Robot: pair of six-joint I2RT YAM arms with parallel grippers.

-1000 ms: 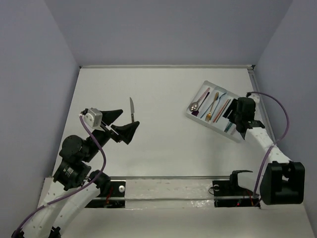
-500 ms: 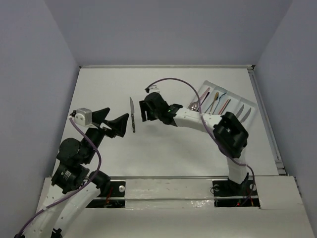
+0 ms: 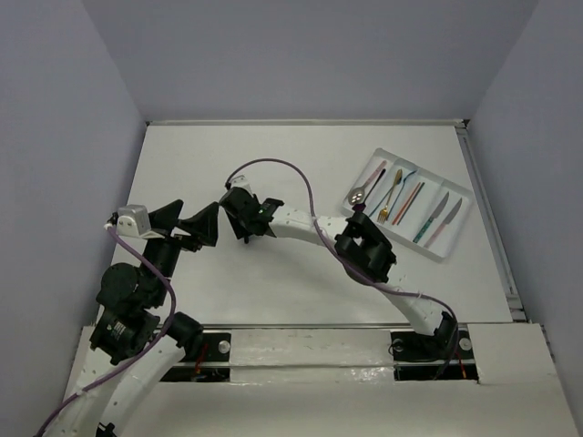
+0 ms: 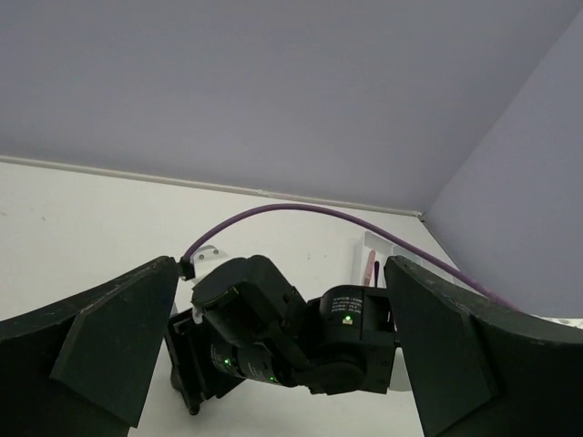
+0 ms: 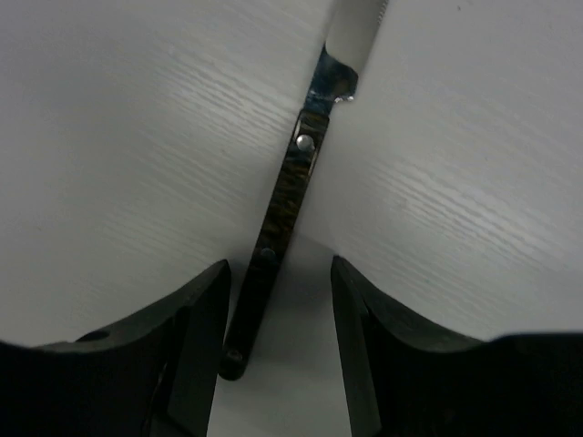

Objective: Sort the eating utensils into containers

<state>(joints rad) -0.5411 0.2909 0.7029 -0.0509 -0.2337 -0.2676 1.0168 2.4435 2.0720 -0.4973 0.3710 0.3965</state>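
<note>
Cutlery (image 3: 401,196) mostly lies sorted in the white divided tray (image 3: 460,226), with seemingly one knife (image 5: 291,191) left on the desk (image 3: 301,164), its handle straddled by the unclenched right end effector (image 5: 278,278), while the left end effector (image 3: 187,219) hovers released, empty.

Slim metal table knife (image 5: 290,196): dark handle with silver rivets, pale silver blade.
Flat white table top (image 5: 118,137): faint fine grain lines.
Shallow plastic divided tray (image 3: 421,247): white.
Metal fork (image 3: 393,194): gold.
Right gripper (image 5: 280,273): black.
Thin robot cable (image 3: 273,163): purple.
</note>
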